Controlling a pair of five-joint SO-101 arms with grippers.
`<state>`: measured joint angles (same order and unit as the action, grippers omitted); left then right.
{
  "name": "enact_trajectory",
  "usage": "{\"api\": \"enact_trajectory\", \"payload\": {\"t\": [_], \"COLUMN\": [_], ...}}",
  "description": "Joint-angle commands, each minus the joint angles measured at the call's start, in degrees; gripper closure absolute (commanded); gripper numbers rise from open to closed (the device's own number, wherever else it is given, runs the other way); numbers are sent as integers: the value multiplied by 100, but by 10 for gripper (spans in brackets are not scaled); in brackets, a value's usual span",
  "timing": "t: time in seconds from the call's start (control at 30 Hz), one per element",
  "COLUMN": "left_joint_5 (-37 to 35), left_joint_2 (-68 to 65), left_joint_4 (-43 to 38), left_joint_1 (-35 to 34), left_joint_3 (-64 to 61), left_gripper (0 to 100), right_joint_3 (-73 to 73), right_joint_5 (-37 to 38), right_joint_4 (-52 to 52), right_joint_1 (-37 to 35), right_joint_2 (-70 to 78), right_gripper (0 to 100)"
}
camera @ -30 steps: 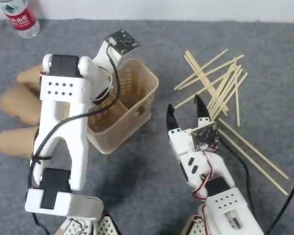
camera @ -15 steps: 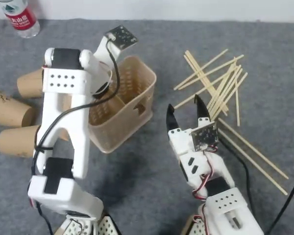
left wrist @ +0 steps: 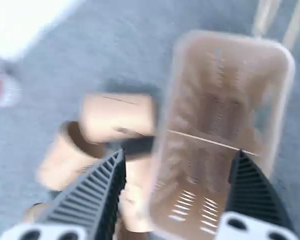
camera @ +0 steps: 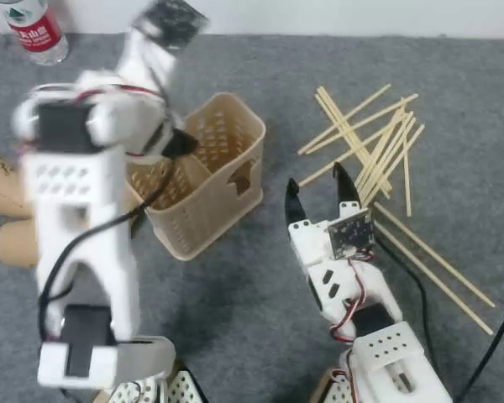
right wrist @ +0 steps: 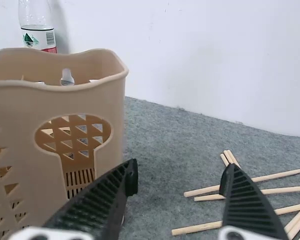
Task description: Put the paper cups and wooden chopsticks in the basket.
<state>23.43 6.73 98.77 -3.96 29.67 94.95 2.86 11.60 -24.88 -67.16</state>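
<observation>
Left gripper point(left wrist: 179, 154) fingers apart over basket point(camera: 206, 222), right gripper point(camera: 316, 180) fingers apart, wooden chopsticks point(camera: 378, 151) at its 1 o'clock, paper cups point(camera: 15, 242) at basket's 9 o'clock.

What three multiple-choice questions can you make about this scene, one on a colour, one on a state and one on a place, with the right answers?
1. What colour is the basket?
A. green
B. black
C. beige

2. In what state is the right gripper?
A. open and empty
B. shut with nothing held
C. shut on the basket's rim

3. Where do the wooden chopsticks lie?
A. in the basket
B. on the grey mat
C. between the right gripper's fingers

Answers:
1. C, its walls look beige in the high view and the right wrist view.
2. A, the fingers stand apart with only mat between them.
3. B, they lie scattered on the mat beyond the right gripper.
</observation>
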Motion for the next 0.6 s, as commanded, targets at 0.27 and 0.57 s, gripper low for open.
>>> {"api": "enact_trajectory", "payload": {"t": [0.27,0.57], "left_joint_5": [-1090,-1143], "left_joint_2": [404,-1679], "left_joint_4": [-2233,-4598], "left_joint_1": [-4035,-6013], "left_joint_3": [-127,-66], "left_gripper": [684,693], "right_joint_3": [-26,97], "right_joint_5": [79,88], "right_joint_4": [-31,-31], "right_joint_1": [4,-13], "right_joint_2": [-84,-92], "right_gripper": [728,729]}}
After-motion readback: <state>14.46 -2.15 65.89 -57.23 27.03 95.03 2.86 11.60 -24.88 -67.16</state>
